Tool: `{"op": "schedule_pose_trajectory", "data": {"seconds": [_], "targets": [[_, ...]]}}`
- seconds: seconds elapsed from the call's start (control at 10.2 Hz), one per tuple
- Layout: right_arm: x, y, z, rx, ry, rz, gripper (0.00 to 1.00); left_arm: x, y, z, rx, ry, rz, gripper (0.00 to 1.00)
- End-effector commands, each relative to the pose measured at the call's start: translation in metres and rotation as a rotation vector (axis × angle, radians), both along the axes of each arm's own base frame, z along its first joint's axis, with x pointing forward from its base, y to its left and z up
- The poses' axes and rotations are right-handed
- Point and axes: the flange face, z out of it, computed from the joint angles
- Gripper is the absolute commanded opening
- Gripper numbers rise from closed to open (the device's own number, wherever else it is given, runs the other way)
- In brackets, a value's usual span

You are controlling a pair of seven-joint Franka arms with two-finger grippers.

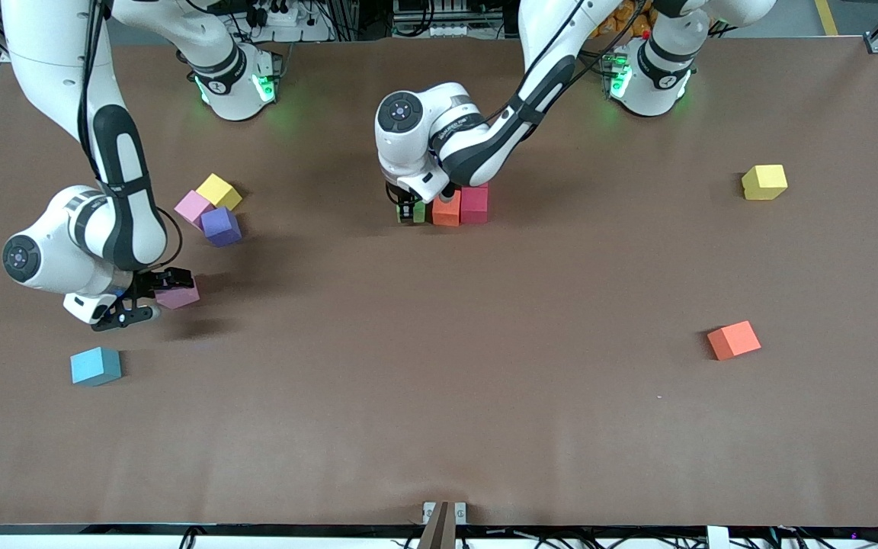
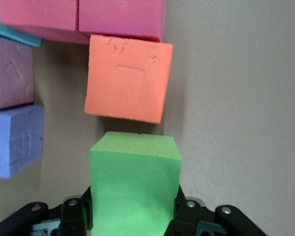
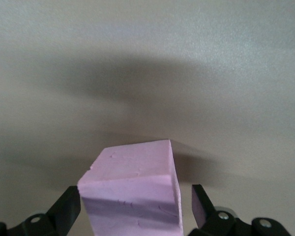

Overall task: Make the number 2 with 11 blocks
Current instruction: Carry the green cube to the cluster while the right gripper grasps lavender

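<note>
1. The number 2 (image 1: 454, 204) is a partial cluster of blocks near the table's middle, toward the robots' bases; the left arm hides most of it. In the front view a red block (image 1: 474, 203) and an orange block (image 1: 447, 209) show side by side.
2. The left gripper (image 1: 411, 211) is clenched on a green block (image 2: 134, 184), just beside that orange block (image 2: 128, 78) with a narrow gap between them.
3. The left wrist view shows more of the cluster: a purple block (image 2: 14, 140), a pink block (image 2: 10, 71) and a light blue edge (image 2: 12, 32).
4. The right gripper (image 1: 151, 297), well apart from the cluster toward the right arm's end, stands released around a pink cube (image 3: 132, 194); its fingers (image 3: 200, 204) do not touch it.
5. Loose around the cluster: a light blue cube (image 1: 95, 366), a trio of yellow, pink and purple cubes (image 1: 210, 208), a lone orange cube (image 1: 733, 340) and a lone yellow cube (image 1: 764, 182).
6. No readable writing shows anywhere.
</note>
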Motion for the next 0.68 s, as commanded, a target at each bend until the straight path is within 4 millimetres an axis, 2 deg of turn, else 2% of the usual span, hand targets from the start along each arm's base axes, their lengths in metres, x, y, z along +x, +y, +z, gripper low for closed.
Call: {"op": "schedule_pose_trajectory", "data": {"seconds": [0.0, 0.1, 0.29, 0.39, 0.59], "targets": [[-0.008, 0.005, -0.003, 0.025, -0.029, 0.011, 1.0, -0.013, -0.004, -0.007, 0.013, -0.022, -0.018, 0.25], [-0.008, 0.007, -0.003, 0.025, -0.031, 0.015, 0.96, -0.014, -0.004, -0.008, 0.014, -0.022, -0.022, 0.26], [-0.004, 0.012, -0.001, 0.025, -0.042, 0.047, 0.57, -0.015, -0.002, -0.013, 0.03, -0.039, -0.045, 0.27], [0.0, 0.013, 0.003, 0.027, -0.054, 0.073, 0.42, -0.015, -0.002, -0.015, 0.032, -0.038, -0.046, 0.27], [0.012, 0.015, 0.014, 0.03, -0.083, 0.108, 0.31, -0.017, 0.0, -0.019, 0.042, -0.039, -0.053, 0.27]]}}
